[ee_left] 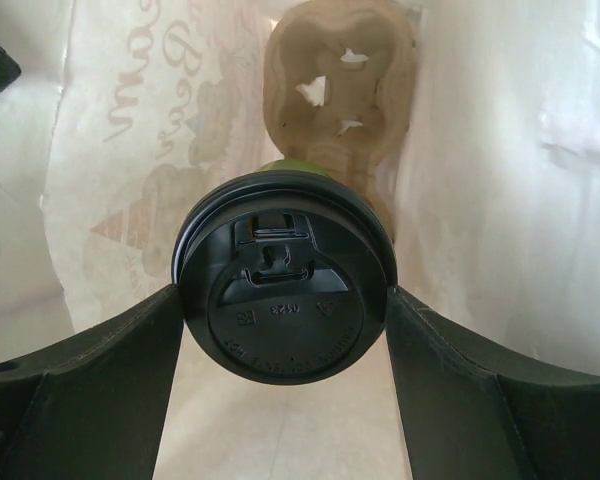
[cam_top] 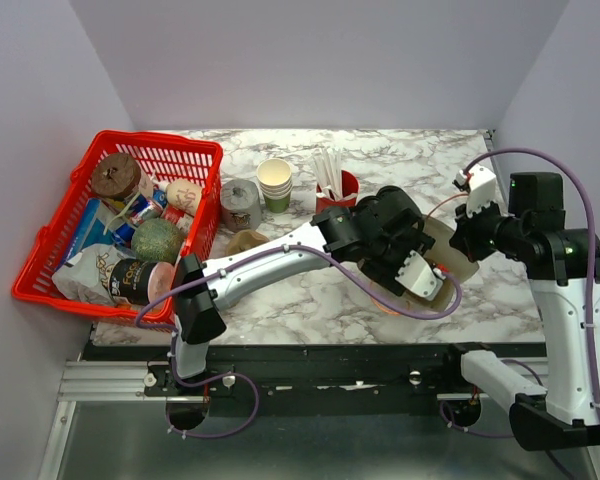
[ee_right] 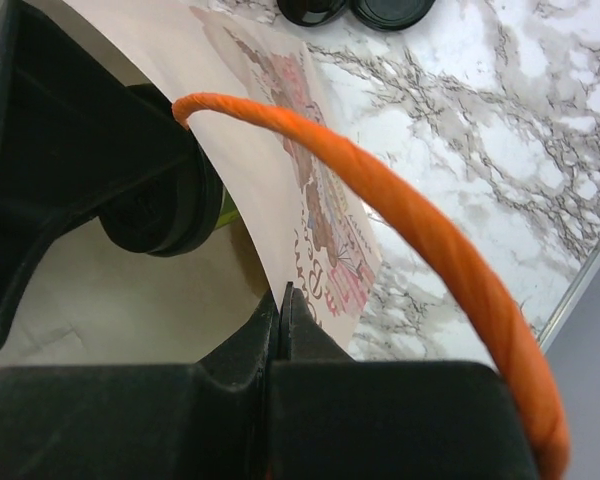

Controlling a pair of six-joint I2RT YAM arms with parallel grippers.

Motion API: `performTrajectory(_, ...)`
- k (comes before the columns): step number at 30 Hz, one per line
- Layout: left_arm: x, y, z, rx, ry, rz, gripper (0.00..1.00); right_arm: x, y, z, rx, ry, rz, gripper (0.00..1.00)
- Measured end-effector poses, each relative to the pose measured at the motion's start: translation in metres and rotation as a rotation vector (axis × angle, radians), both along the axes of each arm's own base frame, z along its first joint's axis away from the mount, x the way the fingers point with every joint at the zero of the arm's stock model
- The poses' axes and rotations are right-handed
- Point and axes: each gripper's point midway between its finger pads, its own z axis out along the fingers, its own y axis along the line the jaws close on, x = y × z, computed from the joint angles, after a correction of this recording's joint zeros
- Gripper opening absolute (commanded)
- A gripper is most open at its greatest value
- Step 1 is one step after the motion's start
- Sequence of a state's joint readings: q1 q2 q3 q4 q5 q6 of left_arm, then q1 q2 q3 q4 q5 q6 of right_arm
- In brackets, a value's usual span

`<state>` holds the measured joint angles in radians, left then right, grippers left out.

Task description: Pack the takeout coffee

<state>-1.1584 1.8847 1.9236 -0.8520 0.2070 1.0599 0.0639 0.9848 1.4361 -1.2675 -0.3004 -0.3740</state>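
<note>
Where the takeout coffee (ee_left: 285, 310) is held: inside the paper bag (ee_left: 110, 150).
Left gripper (ee_left: 285, 295): clamped on its lid (ee_left: 280, 340).
Right gripper (ee_right: 283, 300): pinched shut on bag edge.

The left arm (cam_top: 270, 258) is a chain of white tubular links joined by chunky black joint housings, with a black block at its base. A thin lilac cable (cam_top: 256, 402) runs along it and loops under the base. The right arm (cam_top: 570, 330) has the same white shells and black joints, and its own lilac cable (cam_top: 525, 151) runs over the top. A small white block (cam_top: 420, 272) sits at the left wrist. The left gripper (ee_left: 285, 295) has broad, wedge-shaped, matte black fingers (ee_left: 90, 400). The right gripper (ee_right: 283, 320) has matching black fingers (ee_right: 400, 420) with flat inner faces.
</note>
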Motion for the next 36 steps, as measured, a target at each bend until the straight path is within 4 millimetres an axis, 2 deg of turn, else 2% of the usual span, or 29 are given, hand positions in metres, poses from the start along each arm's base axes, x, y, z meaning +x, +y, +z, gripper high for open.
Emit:
performTrajectory(11,0.015,-0.002,0.003,-0.001,-0.098,-0.031,0.00,0.000,0.011,0.004,-0.011,-0.017,0.042,0.01)
performTrajectory(20,0.022,0.002,-0.025,0.076,-0.143,-0.056,0.00,0.006,0.013,0.004,-0.068,-0.052,0.083,0.00)
performTrajectory(27,0.022,0.011,-0.043,0.128,-0.136,-0.050,0.00,0.005,0.017,-0.009,-0.093,-0.034,0.132,0.01)
performTrajectory(36,0.020,0.022,-0.050,0.181,-0.125,-0.039,0.00,0.001,0.030,-0.009,-0.091,-0.055,0.195,0.00)
